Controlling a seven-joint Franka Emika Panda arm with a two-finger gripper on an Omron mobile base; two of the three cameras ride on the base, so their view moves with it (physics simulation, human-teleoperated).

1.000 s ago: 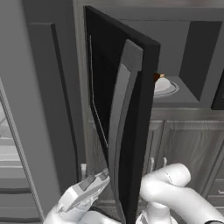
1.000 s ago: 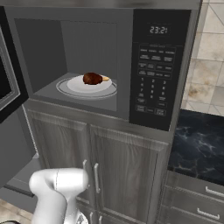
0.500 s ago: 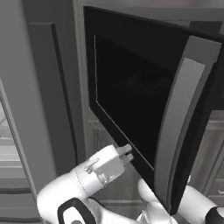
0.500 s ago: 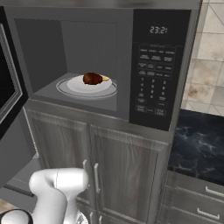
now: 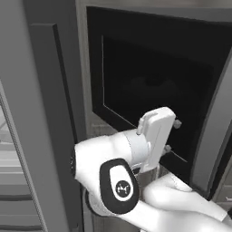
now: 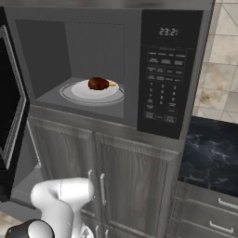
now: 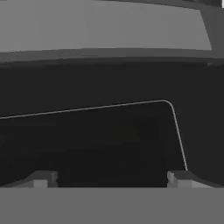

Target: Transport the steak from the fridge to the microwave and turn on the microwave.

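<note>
Pincer (image 5: 171, 136) first: mine is spread wide and holds nothing, its two small tips pointed straight at the outer face of the microwave door (image 5: 154, 86), close against the lower part of the dark glass. In the hand view the tips (image 7: 43, 178) sit well apart with the black pane and its thin window outline right ahead of them; whether they already touch the glass I cannot tell.

Beyond the pincer stands that door, swung out from the microwave (image 6: 116, 69) on its left-hand hinge side and hanging partly open, its long axis level. So the panel lies dead ahead of me, and a push toward the cavity should swing it shut.

Farther in, the steak (image 6: 99, 83) lies on the round turntable (image 6: 69, 95) in the middle of the cavity, its tan tip toward the keypad (image 6: 161, 86) on the microwave's right side, which I judge I must press afterward.
</note>
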